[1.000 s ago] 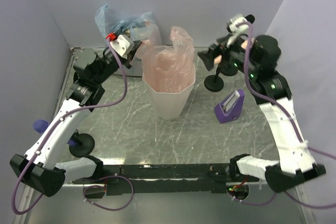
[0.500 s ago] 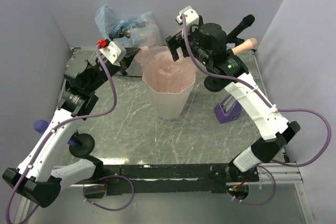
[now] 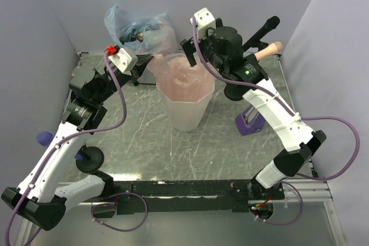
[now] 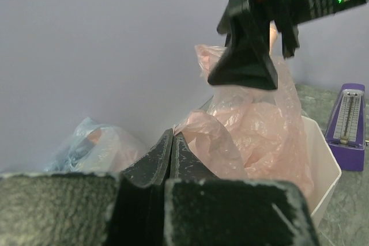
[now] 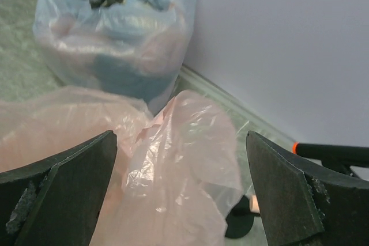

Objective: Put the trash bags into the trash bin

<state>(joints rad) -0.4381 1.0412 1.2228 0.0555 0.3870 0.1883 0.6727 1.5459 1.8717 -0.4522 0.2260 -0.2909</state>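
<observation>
The white faceted trash bin (image 3: 185, 108) stands mid-table with a pink trash bag (image 3: 183, 72) bunched in its mouth. My left gripper (image 3: 144, 61) is at the bin's back-left rim, shut on the bag's left edge, which is drawn out toward it. In the left wrist view the fingertips (image 4: 172, 140) are pressed together with pink film (image 4: 253, 125) against them, above the bin rim (image 4: 324, 168). My right gripper (image 3: 193, 50) hovers over the bin's back edge, open. In the right wrist view it (image 5: 181, 136) straddles an upstanding fold of the bag (image 5: 190, 154) without touching it.
A stuffed clear-bluish bag (image 3: 138, 27) sits against the back wall behind the bin; it also shows in the right wrist view (image 5: 115, 33). A purple metronome (image 3: 252, 118) and a black stand (image 3: 236, 90) are right of the bin. A black round base (image 3: 89, 158) sits front left.
My right arm swung from the right side over to the bin's back edge, jaws open over the bag. My left gripper shifted slightly toward the front, keeping the bag's edge drawn out.
</observation>
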